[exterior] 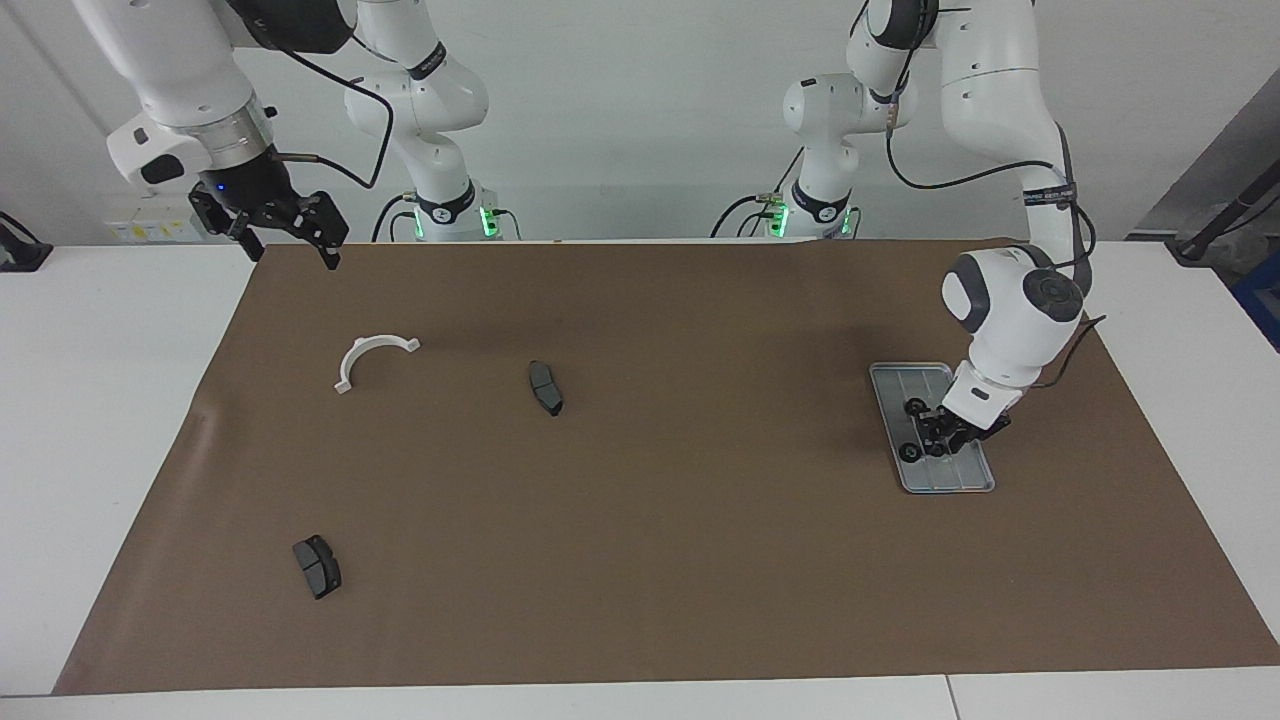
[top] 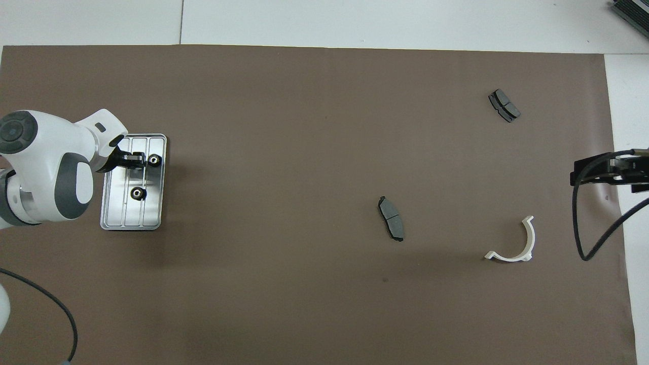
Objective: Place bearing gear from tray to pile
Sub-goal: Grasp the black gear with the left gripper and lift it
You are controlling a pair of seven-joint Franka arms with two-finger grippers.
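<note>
The silver ribbed tray (exterior: 905, 377) (top: 131, 219) lies on the brown mat at the left arm's end. My left gripper (exterior: 937, 441) (top: 137, 158) is down in it, shut on a small black bearing gear that its fingers mostly hide. Two more bearing gears (top: 154, 160) (top: 137, 193) lie loose in the tray, one (exterior: 909, 452) just beside the gripper. The pile is scattered toward the right arm's end: a white half-ring bracket (exterior: 372, 342) (top: 531, 238) and two dark brake pads (exterior: 546, 388) (exterior: 317, 567). My right gripper (exterior: 292, 250) (top: 608, 170) waits open, raised over the mat's edge.
The brown mat (exterior: 700, 560) covers most of the white table. One brake pad (top: 391, 218) lies near the mat's middle, the other (top: 504, 105) farther from the robots. A black cable (top: 583, 243) hangs from the right arm near the bracket.
</note>
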